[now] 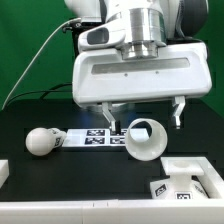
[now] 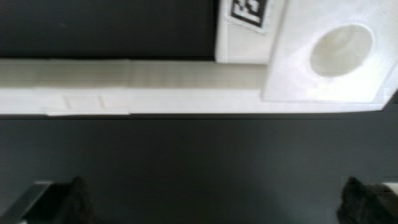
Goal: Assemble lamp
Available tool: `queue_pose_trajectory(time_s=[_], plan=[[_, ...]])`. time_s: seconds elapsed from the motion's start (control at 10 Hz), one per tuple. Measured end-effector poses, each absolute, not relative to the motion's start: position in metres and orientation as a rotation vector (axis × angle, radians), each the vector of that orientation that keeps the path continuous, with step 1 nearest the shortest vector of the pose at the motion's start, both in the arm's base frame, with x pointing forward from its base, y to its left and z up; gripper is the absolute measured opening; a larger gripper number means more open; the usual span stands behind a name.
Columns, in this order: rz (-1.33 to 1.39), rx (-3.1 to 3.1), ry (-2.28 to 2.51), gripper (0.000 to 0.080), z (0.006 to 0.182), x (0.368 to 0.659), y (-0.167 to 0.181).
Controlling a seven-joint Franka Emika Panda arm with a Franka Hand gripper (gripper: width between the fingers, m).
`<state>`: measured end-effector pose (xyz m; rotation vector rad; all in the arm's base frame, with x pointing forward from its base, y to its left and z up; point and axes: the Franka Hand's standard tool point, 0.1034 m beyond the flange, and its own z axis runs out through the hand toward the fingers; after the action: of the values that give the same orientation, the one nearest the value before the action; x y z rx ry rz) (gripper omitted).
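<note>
The two-finger gripper [image 1: 144,113] is held wide apart and empty over the black table [image 1: 60,166], where the tapered hollow white plastic shade [image 1: 146,139] is laid on its side between the round white stemmed bulb [image 1: 41,141] and the flat square white base [image 1: 187,172].

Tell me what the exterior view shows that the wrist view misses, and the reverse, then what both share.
Exterior view only: the bulb lying at its left, the shade on its side with its opening toward the camera, and the marker board between them. Wrist view only: a closer look at the round recess in the base. Both: the base, the black table, and the open, empty gripper.
</note>
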<state>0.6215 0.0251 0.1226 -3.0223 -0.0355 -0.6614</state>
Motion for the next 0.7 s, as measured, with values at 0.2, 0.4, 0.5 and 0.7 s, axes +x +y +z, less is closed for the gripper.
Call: queue_pose_trajectory(time_s=[0.2,0.4,0.5,0.7], plan=[[-0.652,-3.023,-0.033,0.0698,0.121,0.620,0.026],[-0.651,-3.023,-0.033,0.0698,0.120,0.620,0.026],[-0.648,-3.026,-0.034,0.0698,0.119,0.619,0.023],[-0.451,-3.063,0.048,0.0698,0.107,0.593,-0.011]])
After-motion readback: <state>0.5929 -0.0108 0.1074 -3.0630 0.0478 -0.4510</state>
